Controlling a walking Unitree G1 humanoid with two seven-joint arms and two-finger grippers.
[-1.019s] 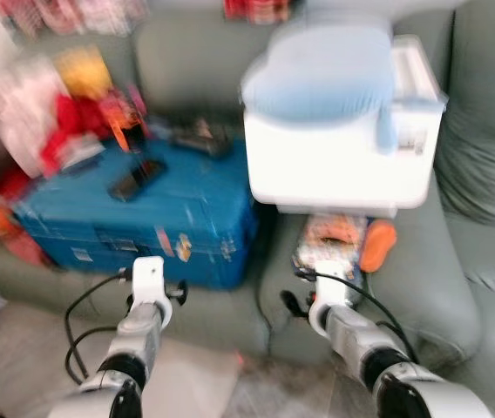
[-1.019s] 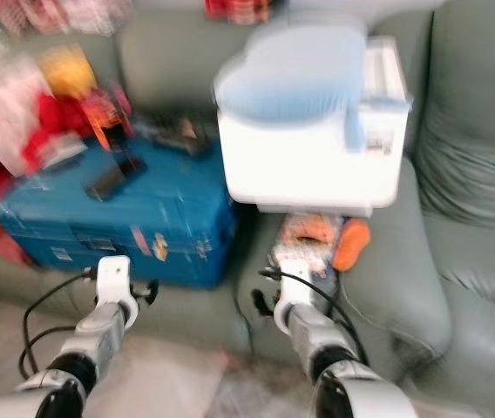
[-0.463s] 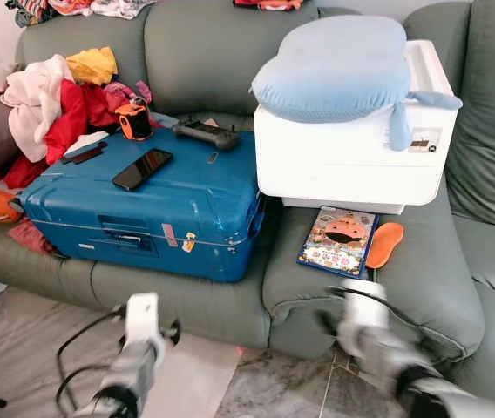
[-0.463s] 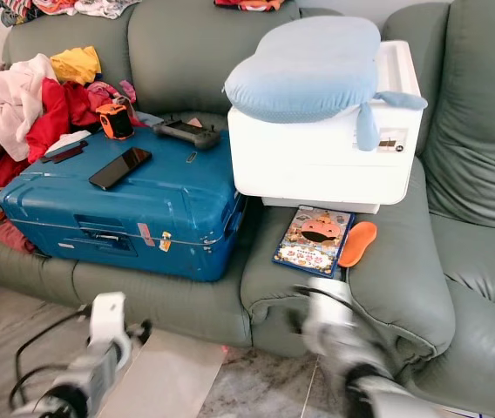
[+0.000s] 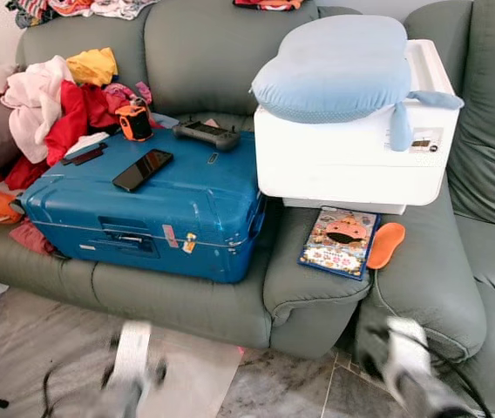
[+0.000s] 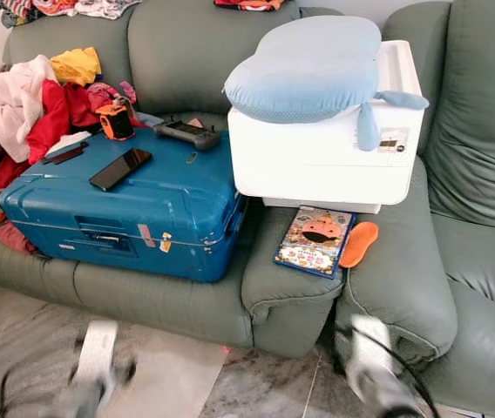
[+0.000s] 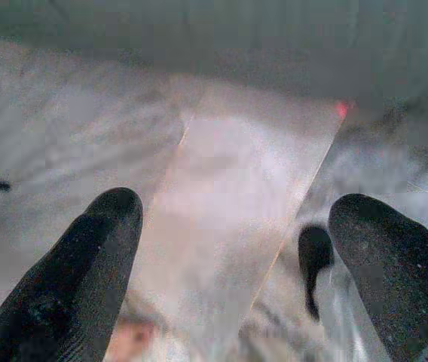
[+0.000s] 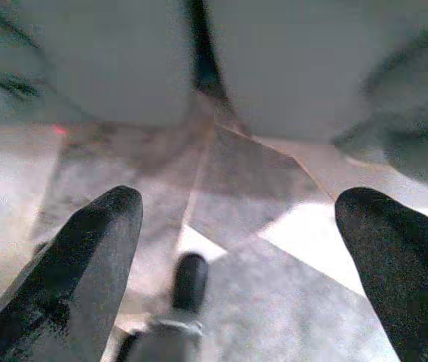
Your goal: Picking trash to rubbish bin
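A grey-green sofa [image 5: 213, 52] stands against the wall, its seats loaded. On the robot's left half lies a blue suitcase [image 5: 156, 209], flat on the cushions, carrying a black phone [image 5: 143, 169], a dark handheld controller [image 5: 206, 133] and a small orange-and-black item [image 5: 134, 121]. Behind and beside the suitcase is a heap of clothes [image 5: 51, 109] in red, pink and yellow. Next to the suitcase sits a white printer [image 5: 352, 161] with a pale blue pillow [image 5: 335, 65] resting on top. In front of the printer, on the seat cushion, lie a colourful booklet [image 5: 341, 242] and, just beside it, an orange flat piece [image 5: 385, 244].

Both arms are low before the sofa and blurred. The left gripper [image 7: 233, 249] hangs over the marble floor [image 7: 63, 128] above a pale flat sheet [image 7: 236, 196], fingers spread wide and holding nothing. The right gripper [image 8: 236, 264] is likewise released and empty, over floor tiles [image 8: 274, 302] at the sofa's base.

Which item is the trash I cannot tell.
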